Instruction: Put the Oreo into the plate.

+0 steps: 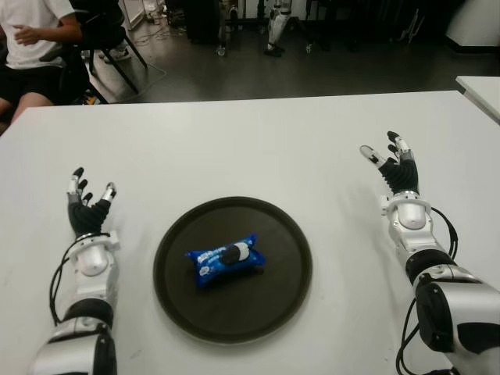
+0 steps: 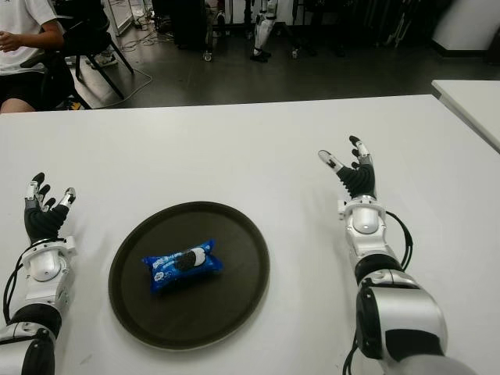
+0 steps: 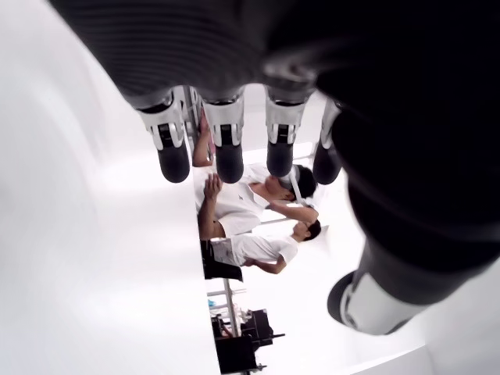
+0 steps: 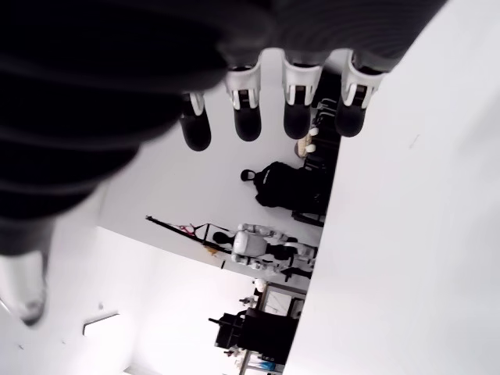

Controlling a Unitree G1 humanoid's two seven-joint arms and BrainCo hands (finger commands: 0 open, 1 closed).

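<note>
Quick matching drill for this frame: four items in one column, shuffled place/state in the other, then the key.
1. Oreo pack
2. plate
3. left hand
4. right hand

A. open, on the plate's right
B. dark, round, between the hands
C. open, on the plate's left
D. blue, lying in the plate

Pairs: 1-D, 2-B, 3-C, 4-A
</note>
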